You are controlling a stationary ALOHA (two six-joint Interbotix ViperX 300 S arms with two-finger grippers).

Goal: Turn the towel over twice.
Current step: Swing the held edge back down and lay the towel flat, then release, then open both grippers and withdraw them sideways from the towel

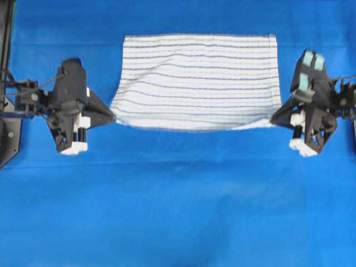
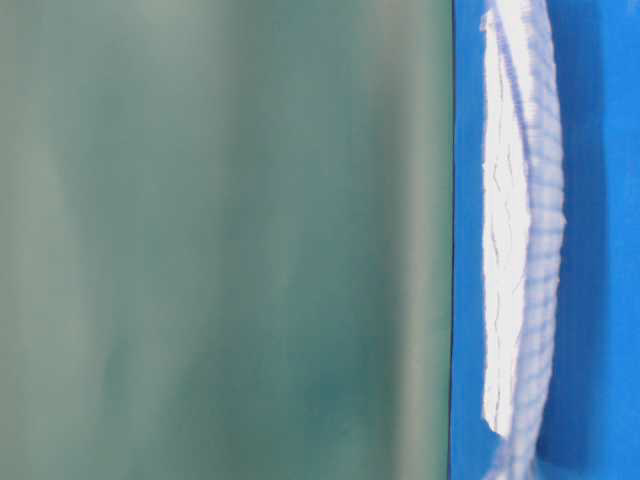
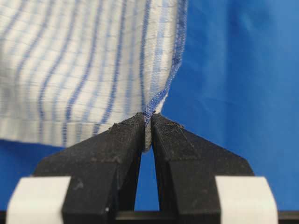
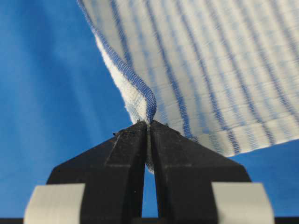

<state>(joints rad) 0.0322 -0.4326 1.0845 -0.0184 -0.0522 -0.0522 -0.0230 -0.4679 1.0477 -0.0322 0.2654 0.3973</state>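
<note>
The towel (image 1: 197, 80), white with thin dark-blue and light-blue stripes, spreads across the far middle of the blue table cover. Its near edge is lifted off the surface and stretched between both grippers. My left gripper (image 1: 113, 118) is shut on the near left corner. In the left wrist view the towel (image 3: 84, 65) has its blue hem pinched between the black fingers (image 3: 126, 140) of the left gripper (image 3: 147, 122). My right gripper (image 1: 273, 119) is shut on the near right corner. In the right wrist view the towel (image 4: 210, 70) folds down into the right gripper (image 4: 148, 126). The table-level view catches the raised towel (image 2: 520, 240).
The blue table cover (image 1: 178, 211) stretches wide in front of the towel. Black arm mounts stand at the left edge (image 1: 8, 128) and the right edge (image 1: 347, 100). A green wall (image 2: 220, 240) stands behind the table.
</note>
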